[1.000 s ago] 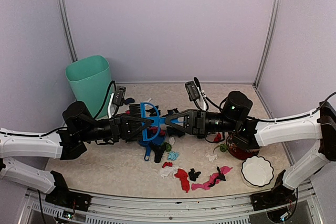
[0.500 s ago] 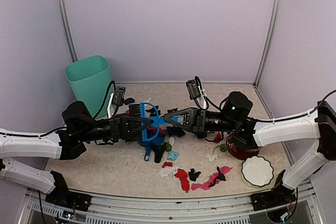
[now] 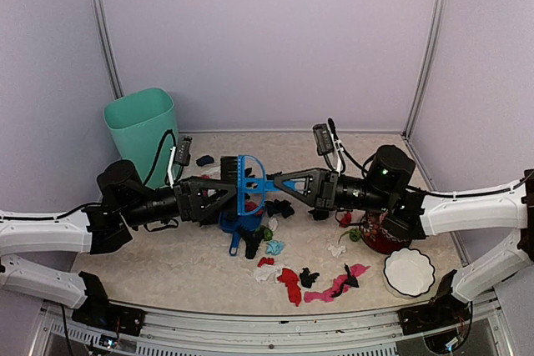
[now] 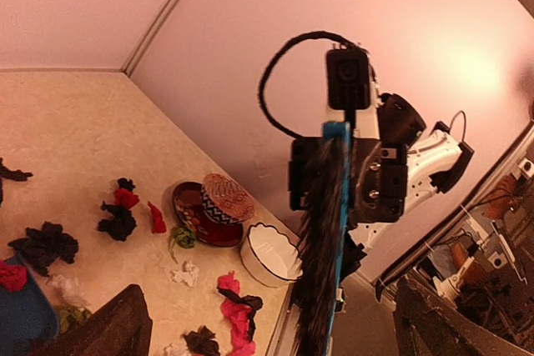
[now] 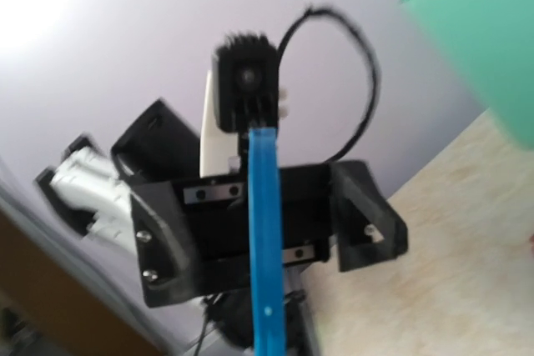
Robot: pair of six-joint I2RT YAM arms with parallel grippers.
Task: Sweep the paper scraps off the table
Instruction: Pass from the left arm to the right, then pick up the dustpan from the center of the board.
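The blue brush (image 3: 247,181) hangs above the table (image 3: 167,264) between my two grippers. My right gripper (image 3: 271,183) is shut on its handle end. My left gripper (image 3: 236,191) stands open around the other side and does not touch it. In the left wrist view the brush's black bristles (image 4: 321,264) hang between my wide-apart fingers (image 4: 113,331). The right wrist view shows the blue handle (image 5: 265,248) and the left gripper's spread fingers (image 5: 363,214) behind it. Paper scraps (image 3: 288,281) in red, pink, black and white lie scattered below, also seen as scraps (image 4: 234,310).
A blue dustpan (image 3: 227,224) lies on the table under the grippers. A teal bin (image 3: 142,127) stands at the back left. At the right sit a red-patterned bowl (image 3: 380,235) and a white scalloped bowl (image 3: 409,271).
My left gripper has opened and let go of the brush. The right gripper now holds it alone, and the right arm has drawn back to the right.
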